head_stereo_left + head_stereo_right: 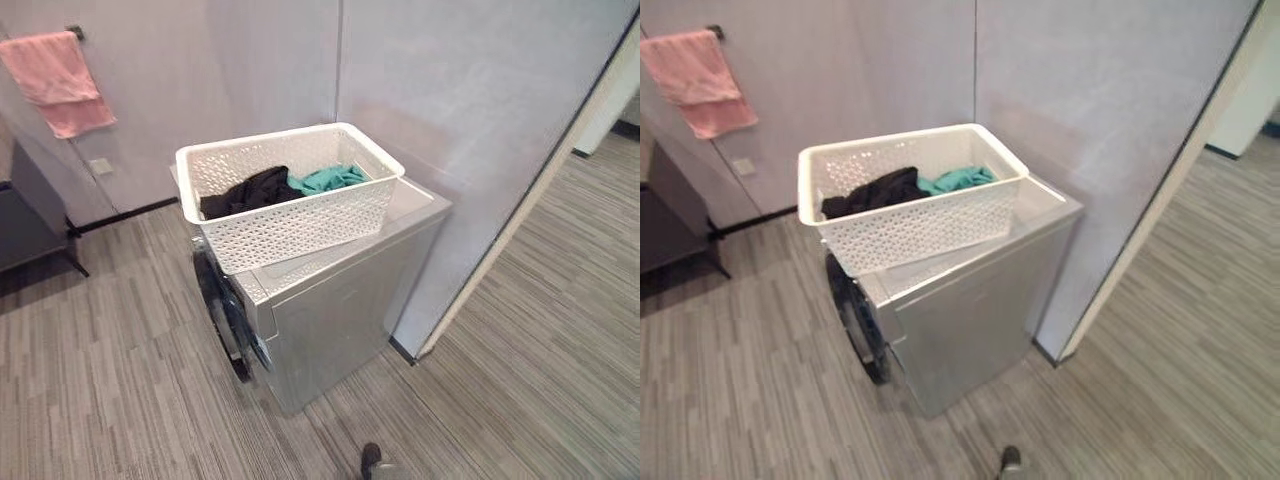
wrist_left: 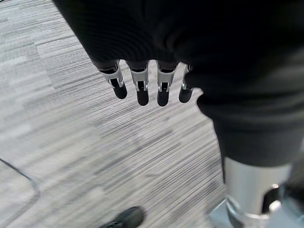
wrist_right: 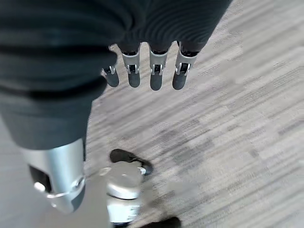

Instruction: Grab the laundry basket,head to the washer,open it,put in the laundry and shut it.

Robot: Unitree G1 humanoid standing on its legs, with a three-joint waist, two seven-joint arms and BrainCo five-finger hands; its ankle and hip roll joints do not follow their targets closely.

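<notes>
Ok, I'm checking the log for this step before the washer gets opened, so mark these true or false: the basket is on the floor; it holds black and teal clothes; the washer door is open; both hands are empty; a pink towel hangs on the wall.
1. The basket is on the floor. False: it sits on top of the washer.
2. It holds black clothes and teal clothes. True.
3. The washer door is open. False: it looks shut.
4. The left hand and right hand are empty. True: fingers hang straight over the floor.
5. A pink towel hangs on the wall. True.
</notes>
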